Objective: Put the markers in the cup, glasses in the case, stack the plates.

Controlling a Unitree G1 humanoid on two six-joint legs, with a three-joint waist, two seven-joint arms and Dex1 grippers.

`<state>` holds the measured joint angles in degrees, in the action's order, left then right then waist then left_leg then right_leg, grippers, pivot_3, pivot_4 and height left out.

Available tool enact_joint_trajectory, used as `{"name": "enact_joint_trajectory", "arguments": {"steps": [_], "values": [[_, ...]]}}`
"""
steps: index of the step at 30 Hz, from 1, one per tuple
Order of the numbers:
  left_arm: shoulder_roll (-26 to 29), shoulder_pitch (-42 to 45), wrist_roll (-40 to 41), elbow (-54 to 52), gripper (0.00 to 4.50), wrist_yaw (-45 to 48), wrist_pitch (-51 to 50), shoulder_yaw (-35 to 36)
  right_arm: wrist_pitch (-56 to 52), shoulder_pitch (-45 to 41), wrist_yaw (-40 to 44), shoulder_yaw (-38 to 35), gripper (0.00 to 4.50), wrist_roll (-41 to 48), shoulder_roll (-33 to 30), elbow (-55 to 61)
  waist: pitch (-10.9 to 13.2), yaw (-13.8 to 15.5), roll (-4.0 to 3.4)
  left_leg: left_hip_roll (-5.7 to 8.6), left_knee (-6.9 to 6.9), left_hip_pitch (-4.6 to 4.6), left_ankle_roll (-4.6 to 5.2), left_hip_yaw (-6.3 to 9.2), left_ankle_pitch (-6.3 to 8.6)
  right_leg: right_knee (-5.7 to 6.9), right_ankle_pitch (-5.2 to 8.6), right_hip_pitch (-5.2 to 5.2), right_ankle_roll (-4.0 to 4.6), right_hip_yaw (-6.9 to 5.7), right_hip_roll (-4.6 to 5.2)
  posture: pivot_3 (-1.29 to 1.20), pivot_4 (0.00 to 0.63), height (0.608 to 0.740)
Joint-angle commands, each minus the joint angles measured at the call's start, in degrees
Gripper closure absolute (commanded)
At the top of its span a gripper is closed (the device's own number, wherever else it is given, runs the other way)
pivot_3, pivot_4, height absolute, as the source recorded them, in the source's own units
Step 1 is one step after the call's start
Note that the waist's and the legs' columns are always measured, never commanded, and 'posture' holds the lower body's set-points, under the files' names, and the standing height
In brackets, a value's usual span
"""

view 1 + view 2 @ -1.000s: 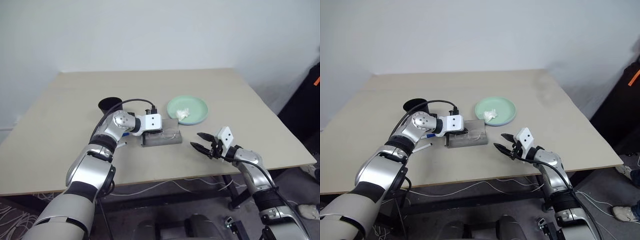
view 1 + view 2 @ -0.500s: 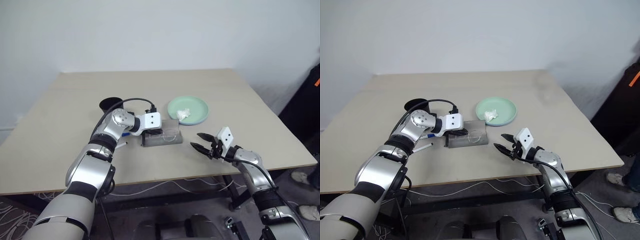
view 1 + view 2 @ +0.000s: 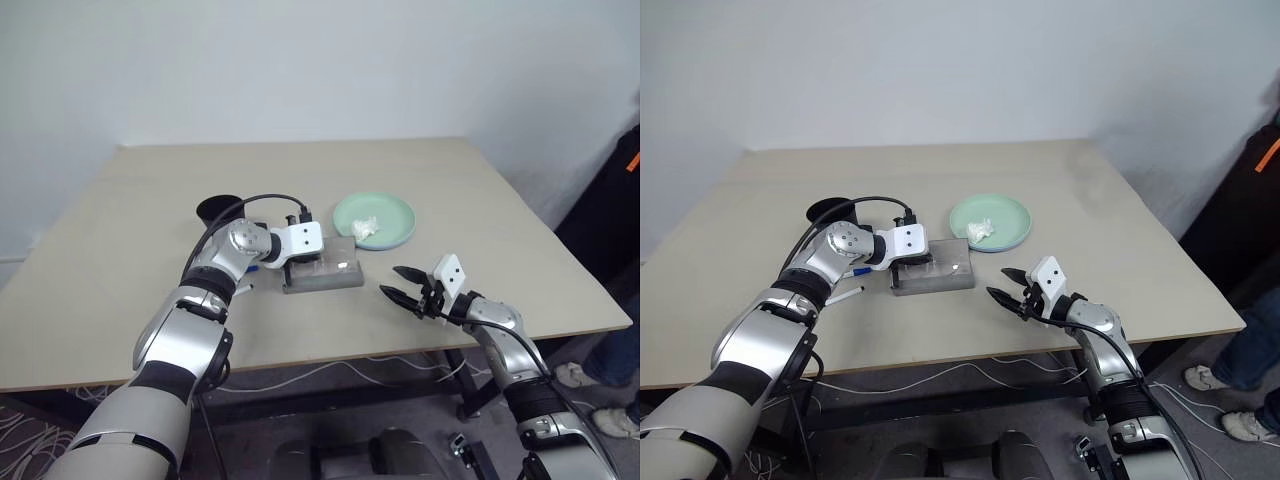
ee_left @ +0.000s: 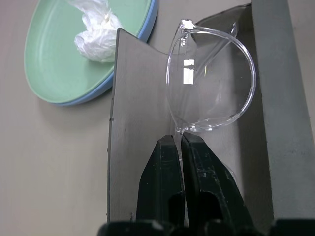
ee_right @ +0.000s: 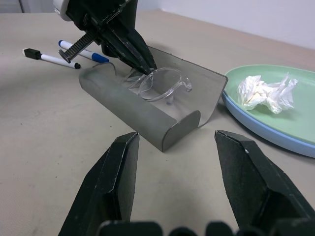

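The clear glasses (image 4: 211, 83) sit inside the open grey case (image 3: 322, 275), and my left gripper (image 4: 178, 142) is shut on their thin frame at one lens's edge. The same grip appears in the right wrist view, over the case (image 5: 133, 105). My right gripper (image 3: 398, 284) hovers open and empty just right of the case, near the table's front. The mint green plate (image 3: 375, 215) lies on the light blue plate (image 4: 142, 34) behind the case. The black cup (image 3: 218, 208) stands upright to the left. Two markers lie left of the case, one blue-capped (image 5: 83, 51), one black-capped (image 5: 49, 59).
A crumpled white paper wad (image 3: 366, 228) rests on the green plate. My left arm and its black cable (image 3: 255, 203) cross between cup and case. A person's leg (image 3: 1250, 340) stands on the floor beyond the table's right edge.
My left gripper has tilted slightly, and the glasses now lie lower in the case. The right gripper has kept still. A person's leg has come into view at the right.
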<state>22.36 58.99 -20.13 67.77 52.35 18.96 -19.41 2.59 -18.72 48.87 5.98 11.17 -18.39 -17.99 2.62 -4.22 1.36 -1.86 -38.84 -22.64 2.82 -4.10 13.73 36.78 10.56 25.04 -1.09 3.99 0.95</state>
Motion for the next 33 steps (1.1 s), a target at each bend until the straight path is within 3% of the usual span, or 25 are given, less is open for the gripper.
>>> {"name": "enact_joint_trajectory", "arguments": {"steps": [1,6,15,24,29,33], "values": [[0.6,1.5,-1.4,0.5,4.47,-1.0,-0.9,-0.8,1.0,-1.0,-0.1,-0.7,1.84,0.4,0.1,0.8,0.0,0.0,0.0,0.0,0.0,0.0,0.0,0.0,0.0,0.0,0.0,0.0,0.0,0.0,0.0,0.0,0.0,0.74],[0.5,1.4,-2.4,0.5,4.47,-1.8,-1.2,-1.3,1.2,-1.1,0.0,-0.7,1.84,0.3,0.1,0.5,0.0,0.0,0.0,0.0,0.0,0.01,-0.02,0.0,0.01,0.0,0.0,0.0,0.0,0.0,0.0,0.0,0.0,0.74],[0.7,-0.3,-1.2,-1.4,4.47,8.3,-2.7,-2.0,1.3,-1.0,-0.2,-0.7,1.84,0.2,0.1,0.5,0.0,0.0,0.0,0.0,0.02,-0.01,-0.02,-0.02,0.01,-0.03,0.01,0.01,0.0,0.01,0.0,0.0,0.0,0.74],[0.6,-0.4,0.1,-2.7,4.47,10.8,-6.0,-0.6,1.2,-0.7,-0.5,-0.6,1.84,0.1,0.2,0.7,0.0,0.0,0.0,0.0,0.04,-0.01,0.0,0.0,0.0,-0.04,0.01,0.02,0.01,0.01,0.0,0.0,0.0,0.74],[0.4,0.3,0.2,-2.7,2.84,7.6,-6.1,-0.1,1.2,-0.7,-0.5,-0.5,1.84,0.0,0.2,0.9,0.0,0.0,0.0,0.0,0.04,-0.06,0.03,0.0,-0.01,-0.04,0.01,0.07,0.0,0.01,0.0,0.0,0.0,0.74],[-0.1,1.2,2.2,-2.6,2.84,7.5,-7.6,1.8,1.1,-0.7,-0.5,-0.5,1.84,-0.1,0.2,0.8,0.0,0.0,0.01,0.0,0.04,-0.1,0.03,-0.01,-0.02,-0.04,0.01,0.1,0.0,0.02,0.0,0.0,0.0,0.74]]}}
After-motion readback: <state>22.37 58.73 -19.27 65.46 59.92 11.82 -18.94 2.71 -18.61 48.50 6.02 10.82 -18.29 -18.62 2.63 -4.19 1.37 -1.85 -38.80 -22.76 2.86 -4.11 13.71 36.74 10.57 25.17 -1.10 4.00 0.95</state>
